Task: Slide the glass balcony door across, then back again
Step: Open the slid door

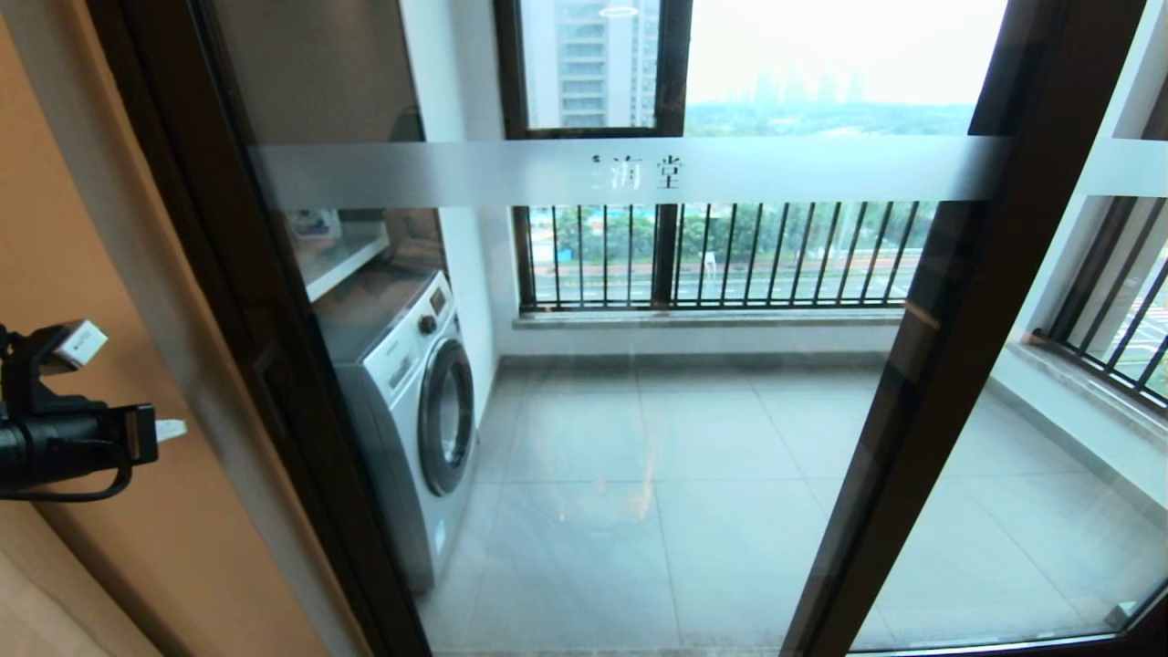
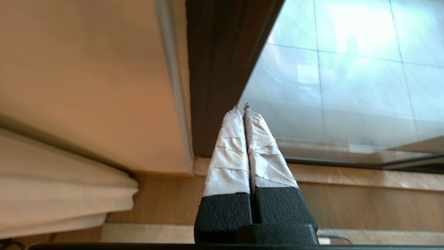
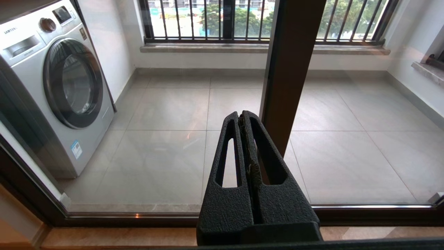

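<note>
**A:** Where did the glass balcony door (image 1: 639, 383) sit, and where were the arms?

**B:** Taking the washing machine (image 1: 411, 401) behind the glass as the landmark: the door's dark brown left upright crossed just in front of the machine, and its right upright stood well to the far side of it. The frosted band with two characters ran above the machine. The left gripper (image 1: 169, 429) hung on the near, wall side of that left upright, apart from the frame. Its taped fingers (image 2: 230, 139) were pressed together, holding nothing.

**A:** And the right gripper?

**B:** The right gripper (image 3: 242, 116) did not appear in the head view. In its own wrist view it was clamped closed on nothing, pointing at the glass beside the door's right upright, well away from the machine.

**A:** What could have gone wrong?

**B:** Probably slipping. Closed fingertips pushing a smooth metal edge could have skated off onto the glass. A push angled into the pane, rather than along the track, could have jammed the door or strained the arm. I couldn't see a handle clearly.
</note>
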You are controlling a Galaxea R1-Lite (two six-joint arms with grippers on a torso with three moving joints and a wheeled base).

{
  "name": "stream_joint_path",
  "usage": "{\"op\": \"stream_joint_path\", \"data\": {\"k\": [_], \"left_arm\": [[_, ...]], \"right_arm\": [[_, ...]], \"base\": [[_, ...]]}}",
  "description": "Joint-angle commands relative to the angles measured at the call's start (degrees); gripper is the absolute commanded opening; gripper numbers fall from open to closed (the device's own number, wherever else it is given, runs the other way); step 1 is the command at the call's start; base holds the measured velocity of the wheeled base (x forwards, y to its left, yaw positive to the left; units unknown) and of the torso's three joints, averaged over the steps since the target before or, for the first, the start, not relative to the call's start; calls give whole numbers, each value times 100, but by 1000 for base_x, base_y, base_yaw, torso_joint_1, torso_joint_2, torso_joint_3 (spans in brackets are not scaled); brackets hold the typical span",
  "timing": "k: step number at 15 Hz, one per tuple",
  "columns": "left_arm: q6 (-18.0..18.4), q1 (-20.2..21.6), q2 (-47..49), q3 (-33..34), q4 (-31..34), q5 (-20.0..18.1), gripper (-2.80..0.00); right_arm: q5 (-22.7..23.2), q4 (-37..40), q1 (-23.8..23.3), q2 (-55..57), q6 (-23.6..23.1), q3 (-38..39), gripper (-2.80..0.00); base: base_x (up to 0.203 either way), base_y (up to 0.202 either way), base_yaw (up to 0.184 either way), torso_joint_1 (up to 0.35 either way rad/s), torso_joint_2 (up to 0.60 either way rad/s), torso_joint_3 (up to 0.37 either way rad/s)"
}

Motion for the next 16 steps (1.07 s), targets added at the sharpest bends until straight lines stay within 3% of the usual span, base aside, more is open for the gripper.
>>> {"op": "stream_joint_path", "data": {"k": [1, 3, 8, 10, 13, 16], "left_arm": [[0, 100, 392, 311, -874, -4, -280], [-23, 103, 582, 371, -1195, 9, -280], [-249, 54, 984, 374, -1231, -2, -280], [-469, -62, 1053, 300, -1261, -4, -280], [-494, -275, 1304, 288, -1627, 55, -280], [-506, -482, 1726, 254, -2080, 493, -280]], "right_arm": [[2, 2, 0, 5, -6, 0, -280], [2, 2, 0, 5, -6, 0, -280], [2, 2, 0, 5, -6, 0, -280], [2, 2, 0, 5, -6, -6, -280], [2, 2, 0, 5, -6, 0, -280], [2, 2, 0, 5, -6, 0, -280]], "base": [[0, 0, 0, 0, 0, 0], [0, 0, 0, 0, 0, 0], [0, 0, 0, 0, 0, 0], [0, 0, 0, 0, 0, 0], [0, 0, 0, 0, 0, 0], [0, 0, 0, 0, 0, 0]]}}
